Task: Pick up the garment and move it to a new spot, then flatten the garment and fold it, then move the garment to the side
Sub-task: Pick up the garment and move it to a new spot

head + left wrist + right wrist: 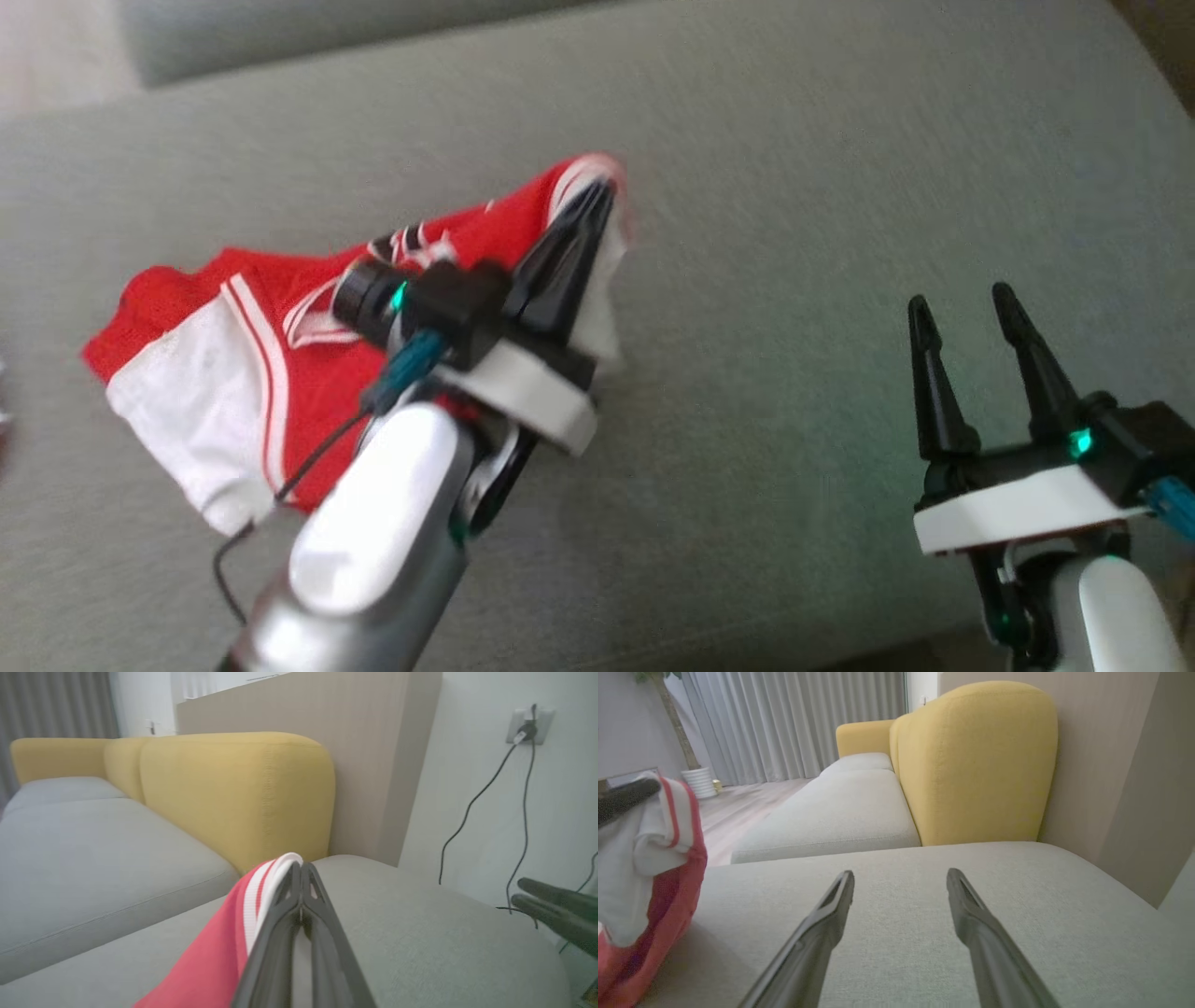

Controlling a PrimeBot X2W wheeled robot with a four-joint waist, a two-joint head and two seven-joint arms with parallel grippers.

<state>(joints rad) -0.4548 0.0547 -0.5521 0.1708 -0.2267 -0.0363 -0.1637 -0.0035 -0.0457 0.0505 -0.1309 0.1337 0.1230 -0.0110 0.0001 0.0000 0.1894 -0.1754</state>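
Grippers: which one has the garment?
The left gripper: its fingers are shut on the striped edge of the red-and-white garment. The right gripper stands open over the grey cushion, holding nothing.

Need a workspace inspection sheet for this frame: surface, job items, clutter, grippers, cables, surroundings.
Surface: grey fabric sofa seat cushion, bare around the garment.
Job's things: crumpled red-and-white mesh garment, one striped edge lifted.
Clutter: nothing seen.
Grippers: left gripper shut, fingers pinching the garment's striped edge; right gripper open, apart from the garment.
Cables: two black cables hang from a wall socket; thin black wire along the left arm.
Surroundings: yellow sofa backrest, grey curtains, white plant pot.
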